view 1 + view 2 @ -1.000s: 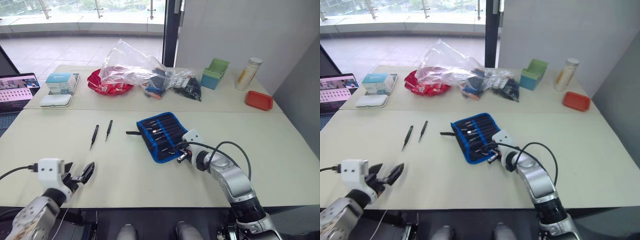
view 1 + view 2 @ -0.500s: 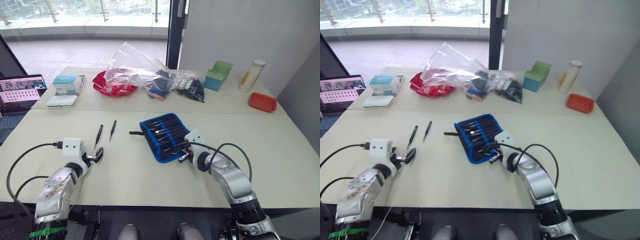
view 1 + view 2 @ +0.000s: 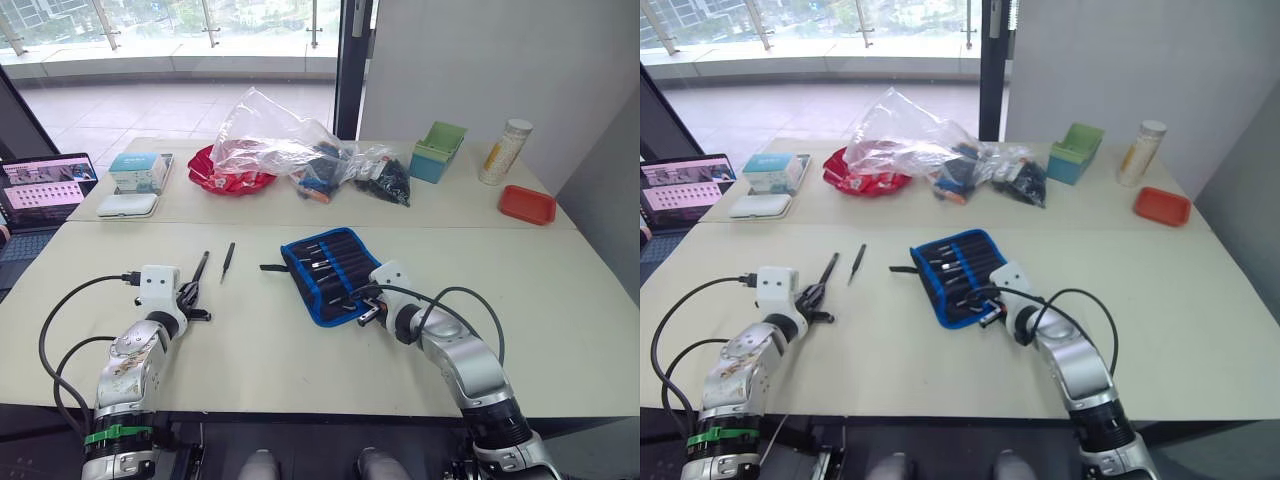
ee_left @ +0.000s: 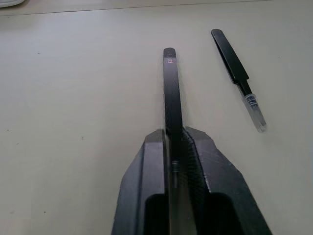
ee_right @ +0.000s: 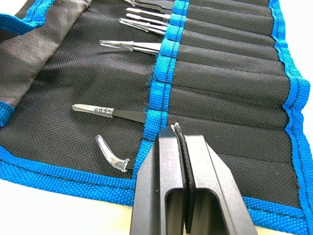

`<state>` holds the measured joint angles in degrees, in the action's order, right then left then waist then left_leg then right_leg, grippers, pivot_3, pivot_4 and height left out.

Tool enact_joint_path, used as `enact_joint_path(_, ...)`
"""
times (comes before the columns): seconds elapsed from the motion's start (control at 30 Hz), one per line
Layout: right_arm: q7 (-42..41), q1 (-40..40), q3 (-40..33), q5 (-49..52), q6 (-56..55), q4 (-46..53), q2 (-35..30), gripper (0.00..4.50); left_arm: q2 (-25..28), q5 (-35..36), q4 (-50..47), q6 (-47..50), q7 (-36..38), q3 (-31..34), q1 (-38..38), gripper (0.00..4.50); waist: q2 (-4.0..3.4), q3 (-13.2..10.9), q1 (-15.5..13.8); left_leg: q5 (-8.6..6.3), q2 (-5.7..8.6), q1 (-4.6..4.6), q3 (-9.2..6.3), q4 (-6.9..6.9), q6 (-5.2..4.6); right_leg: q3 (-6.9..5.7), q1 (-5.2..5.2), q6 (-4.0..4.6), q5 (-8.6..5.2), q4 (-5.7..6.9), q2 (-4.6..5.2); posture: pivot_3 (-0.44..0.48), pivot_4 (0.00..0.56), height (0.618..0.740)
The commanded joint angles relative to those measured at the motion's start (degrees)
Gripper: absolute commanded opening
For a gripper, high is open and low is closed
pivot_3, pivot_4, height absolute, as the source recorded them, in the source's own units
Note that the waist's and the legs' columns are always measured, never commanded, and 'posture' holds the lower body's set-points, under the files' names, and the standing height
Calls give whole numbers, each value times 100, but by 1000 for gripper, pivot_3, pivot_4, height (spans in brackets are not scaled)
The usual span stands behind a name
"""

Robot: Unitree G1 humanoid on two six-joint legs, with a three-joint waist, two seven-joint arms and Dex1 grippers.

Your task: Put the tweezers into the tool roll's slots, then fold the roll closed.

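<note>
The left claw (image 4: pixel 173 147) has swung up the worktop (image 3: pixel 250 350) and is now clamped on one tweezer (image 4: pixel 171 88), left of the tool roll (image 3: pixel 330 272); another tweezer (image 3: pixel 227 260) lies beside. The right claw (image 5: pixel 182 147), fingers together, pins the roll's near edge — next comes slotting.

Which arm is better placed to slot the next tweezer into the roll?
Left, probably: the left gripper is already shut on a tweezer, while the right gripper sits shut at the tool roll edge.
</note>
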<state>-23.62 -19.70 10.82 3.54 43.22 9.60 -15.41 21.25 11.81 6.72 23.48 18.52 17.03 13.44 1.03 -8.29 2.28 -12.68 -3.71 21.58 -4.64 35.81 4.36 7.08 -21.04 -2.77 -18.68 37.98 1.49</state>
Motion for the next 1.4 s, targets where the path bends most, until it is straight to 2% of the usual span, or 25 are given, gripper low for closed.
enact_joint_path(0.03,-6,118,132,-8,213,-193,0,0,2,179,-9,106,127,-27,-34,44,0,0,5,0,0,1,0,-1,0,0,-1,-1,-1,0,0,0,150,740)
enact_joint_path(0.17,4,124,138,-11,193,-212,20,0,151,341,-242,80,86,172,224,44,10,-6,15,0,-1,7,-1,-2,0,-1,-8,-1,-1,0,-1,0,150,740)
enact_joint_path(0.33,19,111,133,-19,176,-235,41,0,324,552,-830,202,236,96,613,44,78,-24,32,0,-9,39,-3,-2,0,-5,-33,25,14,0,-6,0,150,740)
enact_joint_path(0.47,33,72,138,-37,161,-274,56,0,330,881,-1220,592,782,-448,1162,44,81,-24,33,0,-7,42,-3,-3,1,-6,-33,25,15,-4,-5,0,150,740)
enact_joint_path(0.53,41,49,132,-44,148,-301,60,0,290,1141,-1242,978,1306,-934,1556,44,81,-24,38,0,-7,40,-3,-3,1,-5,-32,25,14,-4,-5,0,150,740)
enact_joint_path(0.6,46,37,122,-49,133,-323,57,0,179,1325,-1029,1350,1807,-1429,2022,44,84,-26,44,0,-6,40,-3,-2,1,-6,-32,24,14,-4,-6,0,150,740)
enact_joint_path(0.7,59,22,108,-55,104,-364,61,0,-44,1374,-544,1503,2188,-1807,2524,44,84,-26,88,0,-5,41,-3,-1,0,-5,-31,23,14,-6,-7,0,150,740)
enact_joint_path(0.83,102,11,66,-66,89,-374,66,0,-221,1145,185,1481,2589,-2334,2961,44,75,-32,162,-1,-7,41,-3,-8,-3,-3,-35,24,13,-4,-11,0,150,740)
enact_joint_path(0.97,145,36,31,-72,103,-331,79,0,113,860,180,1430,3067,-2812,2790,44,68,-37,178,-1,-6,45,-3,-8,-3,-1,-37,23,13,-8,-10,0,150,740)
enact_joint_path(1.23,203,76,-12,-77,88,-322,127,0,1109,623,-379,1497,3452,-2835,2283,44,66,-50,163,-1,-7,49,-3,-5,-3,-1,-39,22,12,-8,-9,0,150,740)
enact_joint_path(1.4,215,36,-2,-79,66,-360,163,0,1489,617,-586,1629,3654,-2862,1995,44,66,-51,163,-1,-6,48,-3,-4,-3,-1,-38,20,12,-9,-9,0,150,740)
